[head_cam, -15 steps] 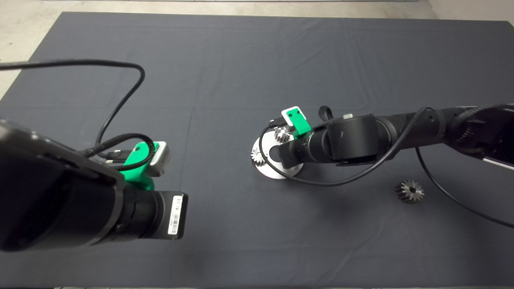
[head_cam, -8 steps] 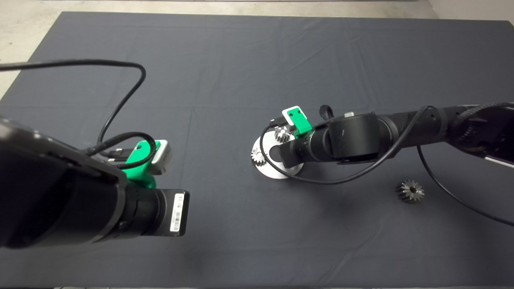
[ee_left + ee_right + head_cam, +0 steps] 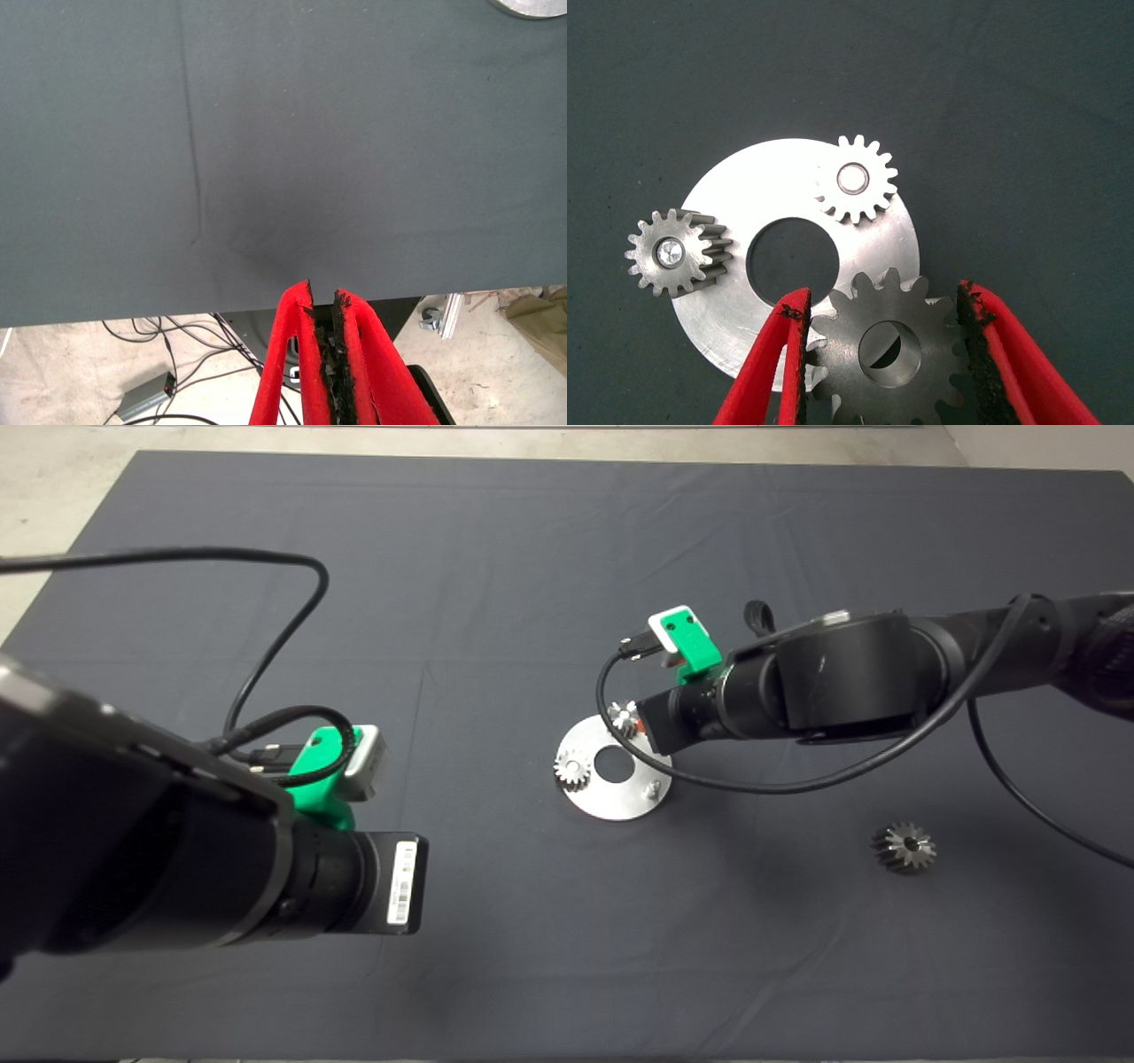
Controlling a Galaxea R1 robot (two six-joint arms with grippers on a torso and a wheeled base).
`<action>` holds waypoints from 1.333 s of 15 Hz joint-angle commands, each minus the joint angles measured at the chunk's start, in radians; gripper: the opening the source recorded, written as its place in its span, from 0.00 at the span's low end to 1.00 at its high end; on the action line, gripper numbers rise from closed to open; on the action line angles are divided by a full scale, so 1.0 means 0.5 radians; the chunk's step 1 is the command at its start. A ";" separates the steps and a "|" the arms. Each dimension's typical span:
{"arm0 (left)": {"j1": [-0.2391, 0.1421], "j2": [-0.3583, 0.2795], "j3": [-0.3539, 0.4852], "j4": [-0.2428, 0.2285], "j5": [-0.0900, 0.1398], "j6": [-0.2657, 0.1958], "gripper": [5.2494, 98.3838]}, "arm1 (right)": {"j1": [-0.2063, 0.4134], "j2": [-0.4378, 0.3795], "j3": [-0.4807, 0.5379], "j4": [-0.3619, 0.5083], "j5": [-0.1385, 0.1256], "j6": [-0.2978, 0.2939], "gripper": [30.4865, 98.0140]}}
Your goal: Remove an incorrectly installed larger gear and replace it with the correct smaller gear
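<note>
Dark grey steel smaller gear [image 3: 890, 354] gripped between right gripper [image 3: 881, 354] red fingers, over round silvery plate [image 3: 726, 310]; left gripper [image 3: 324, 305] clenched, empty.

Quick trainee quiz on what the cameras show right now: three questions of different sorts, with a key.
1. True or false: the smaller gear sits on the peg of the round plate.
2. Where is the larger gear? A: on the plate. B: on the mat, apart from the plate. C: in the plate's central hole.
3. How many silvery gears sit on the plate?
Key: 1 false, the right gripper holds it between its fingers and the peg is bare; 2 B; 3 two.
</note>
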 commanded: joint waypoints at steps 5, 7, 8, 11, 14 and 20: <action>0.101 0.014 -0.010 0.101 0.141 -0.008 0.00 | -0.018 0.016 0.029 0.032 -0.171 0.021 0.07; 0.111 0.014 -0.010 0.114 0.141 -0.008 0.00 | -0.061 0.053 0.023 0.023 -0.173 0.021 0.07; 0.111 0.011 -0.010 0.114 0.143 -0.008 0.00 | -0.097 0.059 0.001 0.023 -0.173 0.021 0.07; 0.111 0.011 -0.010 0.115 0.144 -0.008 0.00 | -0.141 0.118 -0.054 0.000 -0.176 0.021 0.07; 0.111 0.008 -0.010 0.117 0.144 -0.008 0.00 | -0.141 0.148 -0.038 -0.154 -0.180 0.018 0.07; 0.111 0.014 -0.010 0.129 0.144 -0.008 0.00 | -0.141 -0.012 0.230 -0.326 -0.180 0.021 0.07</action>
